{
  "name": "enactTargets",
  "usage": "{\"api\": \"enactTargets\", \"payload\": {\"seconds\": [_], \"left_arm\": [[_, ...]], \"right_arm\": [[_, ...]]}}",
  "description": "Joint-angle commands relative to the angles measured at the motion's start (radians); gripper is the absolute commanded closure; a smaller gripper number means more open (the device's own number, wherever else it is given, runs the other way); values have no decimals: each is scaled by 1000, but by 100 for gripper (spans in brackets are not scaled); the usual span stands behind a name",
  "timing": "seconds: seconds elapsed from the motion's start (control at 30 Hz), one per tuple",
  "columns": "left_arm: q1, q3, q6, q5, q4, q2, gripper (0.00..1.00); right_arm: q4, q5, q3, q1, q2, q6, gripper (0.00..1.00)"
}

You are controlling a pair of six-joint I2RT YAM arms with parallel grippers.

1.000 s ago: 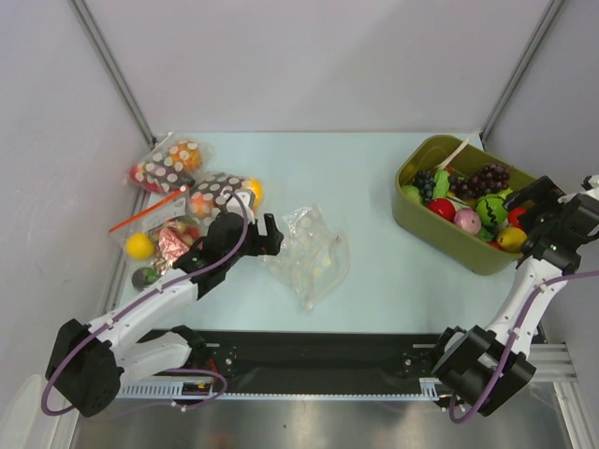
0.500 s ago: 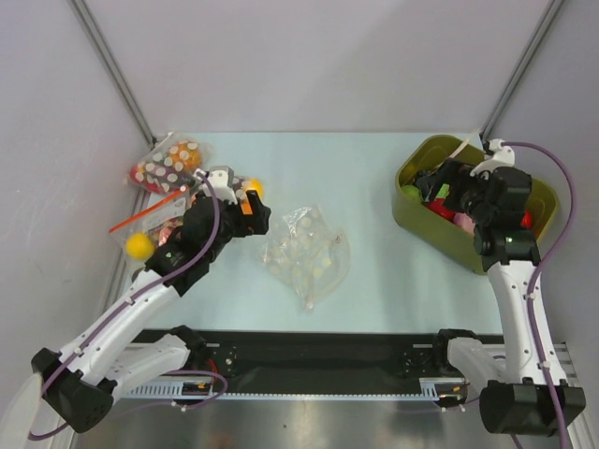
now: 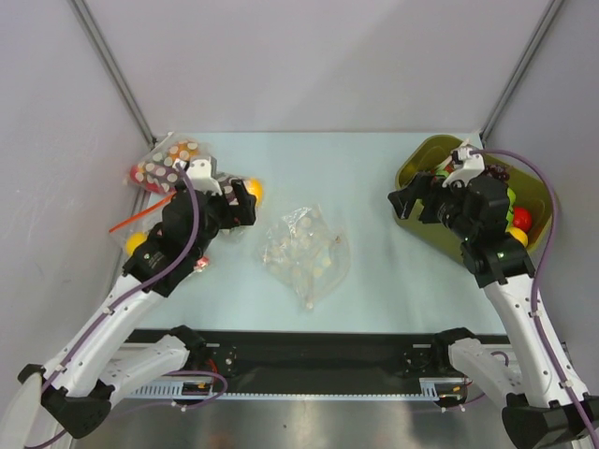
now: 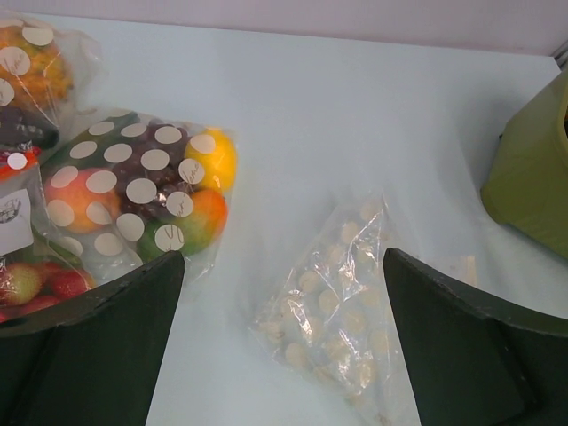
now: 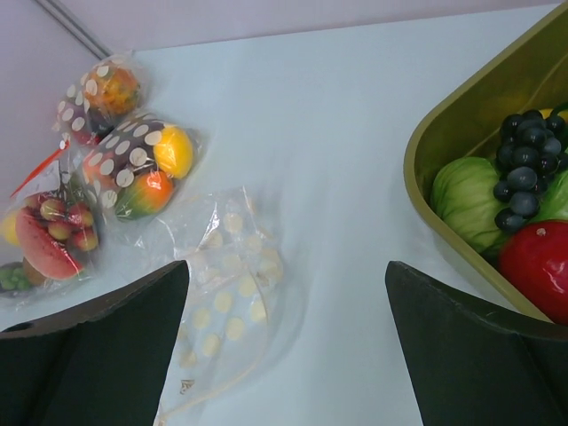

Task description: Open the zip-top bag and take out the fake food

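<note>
The clear zip-top bag point(image 3: 305, 253) with whitish dots lies flat and crinkled on the middle of the table; nothing coloured shows inside it. It also shows in the left wrist view point(image 4: 342, 311) and the right wrist view point(image 5: 226, 284). My left gripper point(image 3: 247, 208) is open and empty, above the table left of the bag point(image 4: 284, 355). My right gripper point(image 3: 404, 201) is open and empty, right of the bag by the tub's left end point(image 5: 288, 355). Fake food lies in the tub: a dark grape bunch point(image 5: 525, 177), a green round piece point(image 5: 466, 200), a red piece point(image 5: 541, 262).
An olive green tub point(image 3: 416, 154) stands at the right, also in the wrist views point(image 4: 528, 186) point(image 5: 424, 133). Dark white-dotted bags of toy fruit point(image 3: 168, 164) point(image 4: 142, 191) point(image 5: 138, 164) and a bag with a red zip strip point(image 3: 140, 217) lie at the far left.
My right arm swung left from over the tub to its left end, facing the clear bag. My left gripper drew back left, away from the bag. The bag stayed put.
</note>
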Motion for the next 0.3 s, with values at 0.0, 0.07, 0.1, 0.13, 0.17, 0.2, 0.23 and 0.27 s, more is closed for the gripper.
{"api": "enactTargets", "payload": {"seconds": [0.0,0.07,0.1,0.13,0.17,0.2,0.23,0.27], "left_arm": [[6,57,36,-36,-34,-14,0],[6,63,38,-42,-44,-13,0],[6,69,38,-41,-48,-11,0],[6,71,39,-41,-50,-10,0],[6,74,41,-38,-51,-8,0],[6,77,45,-36,-53,-4,0],[6,80,48,-36,-60,-1,0],[5,91,53,-36,-65,3,0]], "right_arm": [[-2,18,8,9,-22,-11,0],[-5,17,3,8,-17,-19,0],[-5,15,3,8,-16,-21,0],[-5,14,-1,8,-14,-24,0],[-4,15,-1,8,-13,-25,0],[-2,14,-4,8,-13,-27,0],[-2,11,-3,8,-13,-28,0],[-2,11,-1,8,-11,-34,0]]}}
